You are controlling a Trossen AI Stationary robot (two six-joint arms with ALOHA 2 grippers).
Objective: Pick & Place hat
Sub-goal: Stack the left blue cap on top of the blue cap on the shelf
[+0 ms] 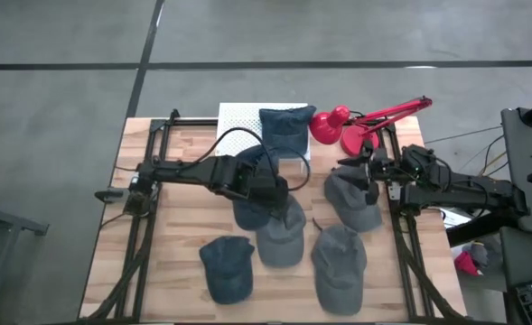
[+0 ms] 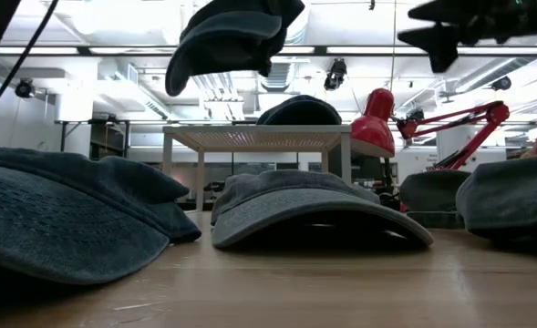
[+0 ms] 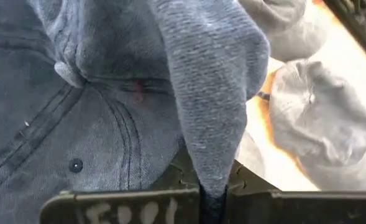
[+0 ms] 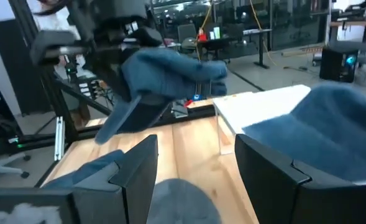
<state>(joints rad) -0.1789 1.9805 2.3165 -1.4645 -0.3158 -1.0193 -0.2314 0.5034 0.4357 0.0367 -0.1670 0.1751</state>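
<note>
Several denim caps are here. My left gripper (image 1: 273, 191) is shut on a blue-grey cap (image 1: 247, 215), which hangs high above the table in the low view (image 2: 230, 38) and shows in the right wrist view (image 4: 164, 74). Another blue cap (image 1: 284, 131) rests by its rim on a white perforated stand (image 1: 238, 122). More caps lie on the wood: dark blue (image 1: 228, 266), grey (image 1: 281, 236), grey (image 1: 340, 262) and grey (image 1: 354, 200). My right gripper (image 4: 195, 174) is open and hovers over that last cap, touching nothing. My left gripper (image 3: 210, 196) pinches a raised fold of the cap's crown cloth (image 3: 210, 155) between its two fingers, coming from above. The cap is lifted clear of the table and hangs below the fingers, with its brim (image 4: 117, 121) drooping downward.
A red desk lamp (image 1: 338, 126) stands at the far right, beside the stand and close to my right arm. Black frame rails (image 1: 153, 171) run along both sides of the table. Bare wood (image 1: 180, 226) shows on the near left.
</note>
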